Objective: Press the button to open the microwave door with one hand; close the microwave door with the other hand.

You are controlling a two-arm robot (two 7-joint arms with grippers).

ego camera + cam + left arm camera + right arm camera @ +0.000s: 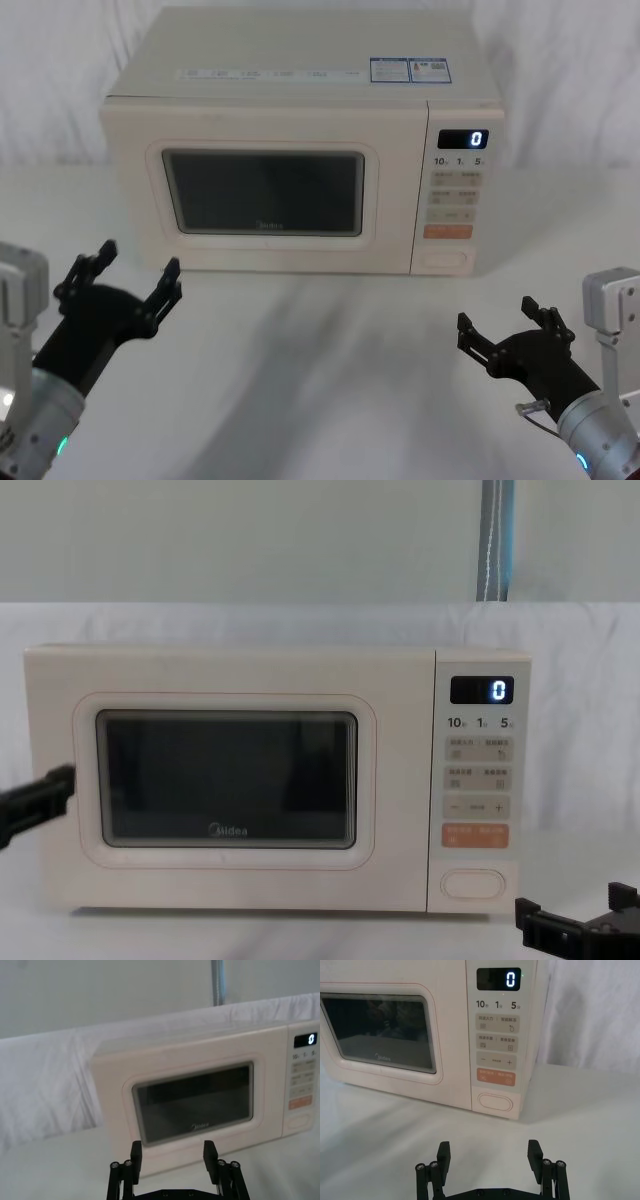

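The microwave (300,100) has a smooth cream casing, plastic-looking on the front, with a soft satin sheen. The microwave door (230,780) frames a dark, glossy glass window that mirrors the room. On the control panel (497,1035) the button (495,1102) is smooth cream plastic; the orange button (495,1077) above it looks matt. Paper-like labels (410,70) lie on the top. The left gripper (128,279) and right gripper (505,328) are matt black, seemingly hard plastic or metal. White wrinkled cloth (45,1085) hangs behind; the table (320,380) is matt white.
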